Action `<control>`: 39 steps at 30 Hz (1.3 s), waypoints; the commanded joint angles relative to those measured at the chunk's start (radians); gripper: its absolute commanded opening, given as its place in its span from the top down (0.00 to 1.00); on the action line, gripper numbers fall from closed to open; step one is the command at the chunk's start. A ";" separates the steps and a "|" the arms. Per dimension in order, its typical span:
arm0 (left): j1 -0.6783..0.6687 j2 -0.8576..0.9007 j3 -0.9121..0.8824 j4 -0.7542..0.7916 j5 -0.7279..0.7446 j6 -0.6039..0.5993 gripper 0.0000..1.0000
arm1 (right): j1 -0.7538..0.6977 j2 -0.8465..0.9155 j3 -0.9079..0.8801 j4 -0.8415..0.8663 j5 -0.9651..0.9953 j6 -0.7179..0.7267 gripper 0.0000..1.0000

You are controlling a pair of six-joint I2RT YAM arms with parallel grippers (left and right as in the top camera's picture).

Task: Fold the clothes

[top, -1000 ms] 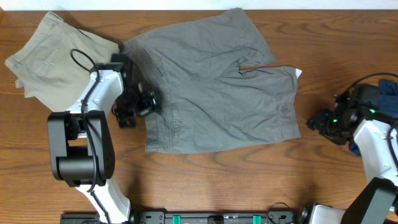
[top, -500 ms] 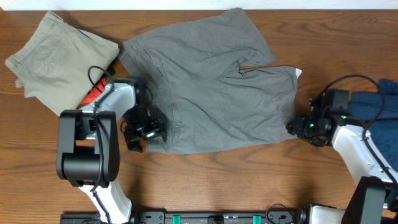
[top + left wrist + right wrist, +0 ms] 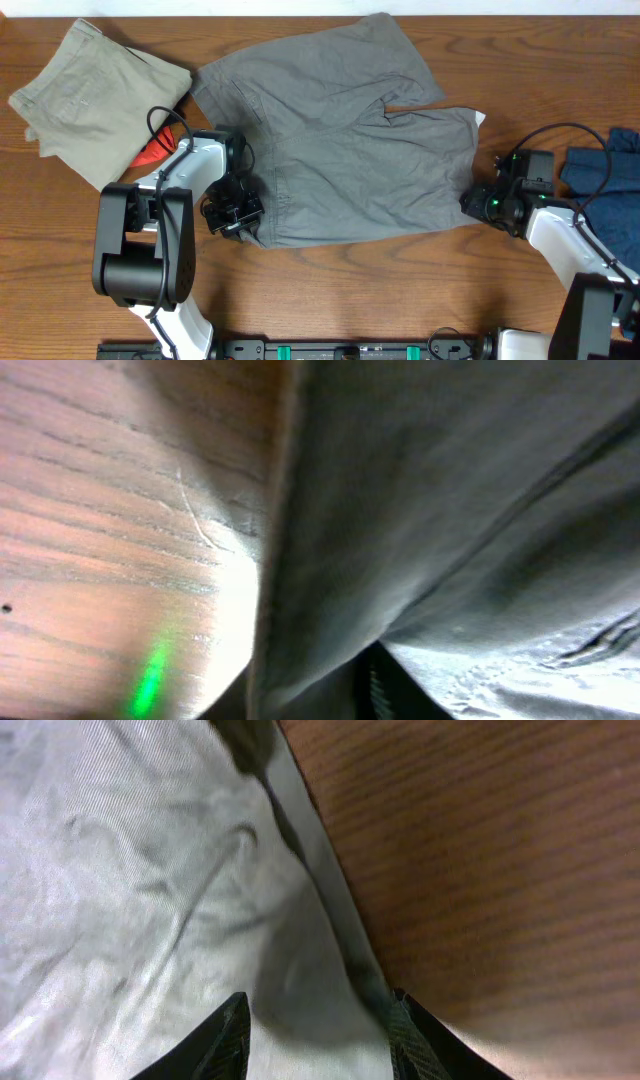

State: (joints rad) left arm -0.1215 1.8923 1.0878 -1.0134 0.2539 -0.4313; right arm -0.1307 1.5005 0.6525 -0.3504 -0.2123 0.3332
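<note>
Two arms reach the grey shorts point(image 3: 340, 140), which lie spread flat mid-table point(image 3: 330, 290), between folded khaki shorts point(image 3: 85, 90) over a red garment point(image 3: 153, 155) on the left and a navy-blue garment point(image 3: 605, 170) on the right. The right gripper point(image 3: 474, 203) has its fingers apart astride the lower leg's hem. The left gripper point(image 3: 240, 222) is at the waistband's lower corner, its wrist view too blurred to tell its grip.

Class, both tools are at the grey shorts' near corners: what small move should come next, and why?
Probably shut the right tool on the hem of the grey shorts: its fingers stand apart astride the edge, gripping nothing yet. The left tool, at the other corner, has an unclear grip.
</note>
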 commanded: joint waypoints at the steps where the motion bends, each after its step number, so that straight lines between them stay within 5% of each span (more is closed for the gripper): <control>1: 0.000 -0.017 -0.004 -0.006 -0.039 -0.012 0.76 | 0.020 0.052 -0.012 0.020 0.005 0.014 0.60; 9: 0.000 -0.064 -0.004 -0.006 -0.073 -0.008 0.81 | 0.059 0.148 -0.012 0.113 -0.038 0.014 0.69; 11: 0.000 -0.095 -0.003 -0.005 -0.082 -0.008 0.81 | 0.065 0.150 -0.012 0.115 -0.055 0.014 0.95; 12: 0.000 -0.115 -0.003 -0.005 -0.093 -0.008 0.81 | 0.068 0.149 -0.011 0.116 -0.064 0.014 0.99; 16: 0.000 -0.192 -0.003 -0.006 -0.120 0.013 0.94 | 0.068 0.140 -0.011 0.115 -0.118 0.011 0.99; 23: 0.000 -0.357 0.005 -0.027 -0.112 0.055 0.94 | 0.038 -0.039 0.071 -0.042 -0.180 -0.006 0.99; 39: 0.000 -0.891 0.264 -0.108 -0.109 0.109 0.94 | -0.018 -0.503 0.675 -0.599 0.083 -0.089 0.99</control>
State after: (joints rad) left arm -0.1226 1.0721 1.2816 -1.1191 0.1661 -0.3386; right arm -0.1074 1.0325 1.2304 -0.9298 -0.2245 0.2771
